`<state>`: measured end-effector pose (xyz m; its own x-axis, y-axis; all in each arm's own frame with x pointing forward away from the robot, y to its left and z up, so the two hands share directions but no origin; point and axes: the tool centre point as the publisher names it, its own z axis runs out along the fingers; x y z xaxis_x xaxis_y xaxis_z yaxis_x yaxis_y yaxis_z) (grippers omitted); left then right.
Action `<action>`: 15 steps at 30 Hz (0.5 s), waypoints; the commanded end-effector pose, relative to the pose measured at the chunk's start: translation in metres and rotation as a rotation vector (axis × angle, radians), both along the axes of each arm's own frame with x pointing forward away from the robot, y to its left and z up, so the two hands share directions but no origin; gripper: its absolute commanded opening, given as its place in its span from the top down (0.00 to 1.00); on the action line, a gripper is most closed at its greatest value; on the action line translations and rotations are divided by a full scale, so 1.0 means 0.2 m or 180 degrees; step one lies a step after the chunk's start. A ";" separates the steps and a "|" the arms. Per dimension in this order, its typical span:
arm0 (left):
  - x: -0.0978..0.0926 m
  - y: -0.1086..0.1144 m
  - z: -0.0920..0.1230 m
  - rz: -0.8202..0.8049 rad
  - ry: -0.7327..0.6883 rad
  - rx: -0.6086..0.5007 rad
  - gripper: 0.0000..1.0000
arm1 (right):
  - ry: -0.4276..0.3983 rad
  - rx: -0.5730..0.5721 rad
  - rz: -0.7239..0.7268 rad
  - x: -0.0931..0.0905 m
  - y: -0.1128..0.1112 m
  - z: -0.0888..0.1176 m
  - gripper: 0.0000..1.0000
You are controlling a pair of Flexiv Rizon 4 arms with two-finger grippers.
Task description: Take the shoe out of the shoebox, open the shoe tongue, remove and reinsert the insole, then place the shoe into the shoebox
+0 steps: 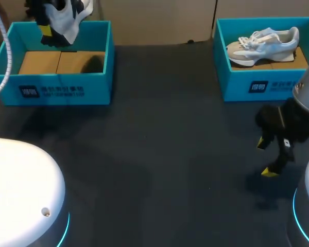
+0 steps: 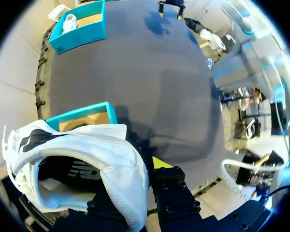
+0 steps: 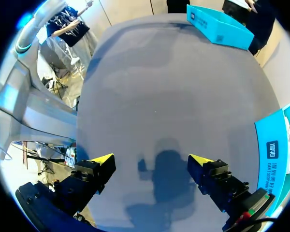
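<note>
Head cam first: your left claw (image 1: 46,30) is up over the teal cardboard shoebox with the brown liner (image 1: 56,85) at the far left, clenched on the white mesh sneaker (image 1: 67,15). Keep it high enough to clear the walls before you swing toward the dark grey bench (image 1: 159,154). Left wrist cam shows it's pinching only the thin collar wall, so I'd go slow or it might slip. Right wrist cam: the right claw (image 3: 152,162) hangs released and empty over bare bench, well placed to steady the toe end.

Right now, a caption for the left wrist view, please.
Left jaws grip a white shoe above its open teal shoebox.
</note>
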<state>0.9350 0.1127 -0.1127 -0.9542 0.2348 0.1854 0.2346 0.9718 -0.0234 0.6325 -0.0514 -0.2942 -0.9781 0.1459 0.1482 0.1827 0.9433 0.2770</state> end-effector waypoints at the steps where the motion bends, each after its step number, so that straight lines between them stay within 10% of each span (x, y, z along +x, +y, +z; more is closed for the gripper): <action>1: 0.05 0.05 0.04 -0.0234 -0.0030 0.0011 1.00 | -0.0001 -0.0003 0.0002 0.00 0.00 0.00 0.00; 15: 0.19 0.24 0.01 -0.1102 0.0109 0.0010 1.00 | -0.0001 -0.0003 0.0002 0.00 0.00 0.00 0.00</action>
<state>0.9636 0.1536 -0.1142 -0.8285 0.5210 0.2051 0.5284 0.8487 -0.0213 0.6325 -0.0514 -0.2942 -0.9781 0.1459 0.1482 0.1827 0.9434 0.2770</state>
